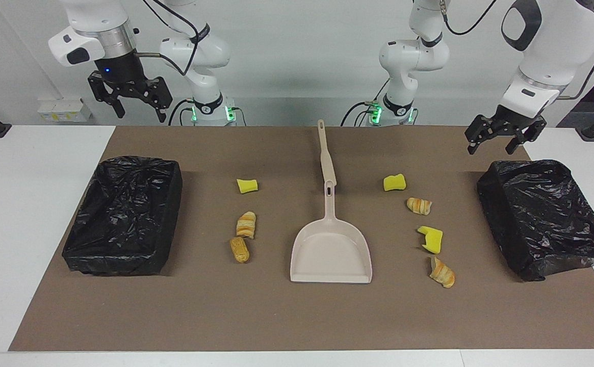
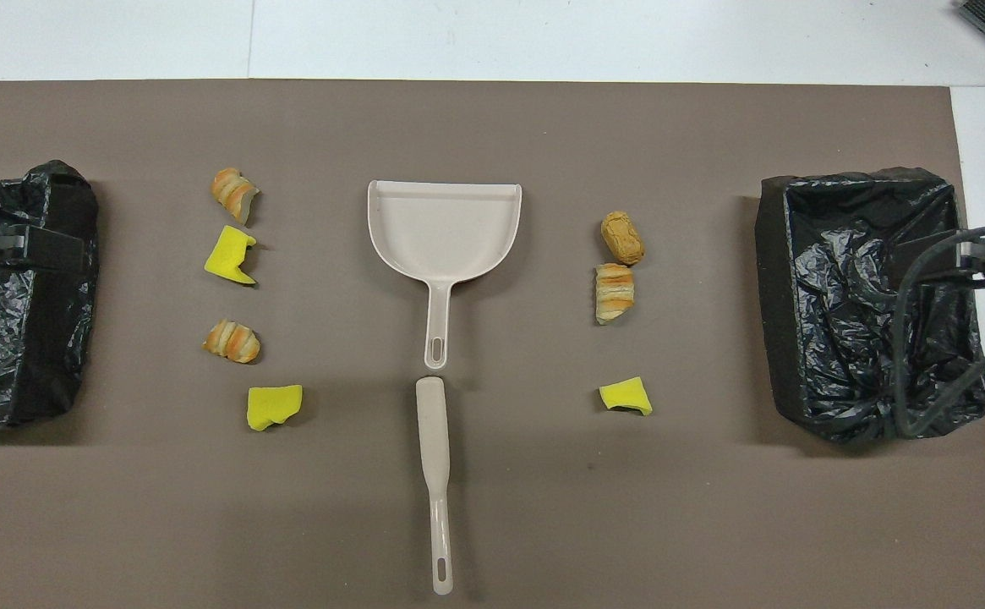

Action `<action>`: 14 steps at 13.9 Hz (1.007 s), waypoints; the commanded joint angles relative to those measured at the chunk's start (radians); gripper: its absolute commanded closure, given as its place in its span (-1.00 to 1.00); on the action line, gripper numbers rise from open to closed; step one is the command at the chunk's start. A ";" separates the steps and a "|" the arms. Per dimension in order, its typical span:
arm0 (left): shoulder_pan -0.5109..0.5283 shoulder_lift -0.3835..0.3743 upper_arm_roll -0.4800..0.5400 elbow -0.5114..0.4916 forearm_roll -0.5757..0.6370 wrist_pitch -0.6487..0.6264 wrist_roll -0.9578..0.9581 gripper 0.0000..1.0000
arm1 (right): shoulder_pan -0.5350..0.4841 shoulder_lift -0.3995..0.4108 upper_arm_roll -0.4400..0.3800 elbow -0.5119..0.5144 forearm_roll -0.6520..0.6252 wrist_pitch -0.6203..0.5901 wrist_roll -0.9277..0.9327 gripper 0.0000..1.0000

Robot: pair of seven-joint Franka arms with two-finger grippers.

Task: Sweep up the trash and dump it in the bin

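Trash (image 1: 246,224), seven small bits of yellow sponge, golden-brown striped pastry and peanut, lies untouched on the brown mat (image 1: 297,316): three pieces toward the right arm's end, four toward the left arm's end, in two rows flanking the beige plastic dustpan (image 1: 331,250) at the mat's middle. A beige long-handled brush (image 1: 326,158) lies in line with the pan's handle, nearer the robots' edge. Black-bagged bins (image 1: 123,214) sit at each end of the mat. Neither tool is taken up yet. The left gripper (image 1: 498,138) hangs over its bin's corner, fingers spread and empty; the right gripper (image 1: 138,106) hangs above its bin, likewise spread and empty. A good start would probably be one arm gripping the brush mid-handle while the other steadies the dustpan flat, so pieces slide in rather than under the lip.
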 commanded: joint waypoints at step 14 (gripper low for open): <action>-0.204 -0.143 -0.018 -0.395 -0.126 0.183 0.006 -1.00 | 0.004 -0.029 0.008 -0.036 0.024 0.011 -0.028 -1.00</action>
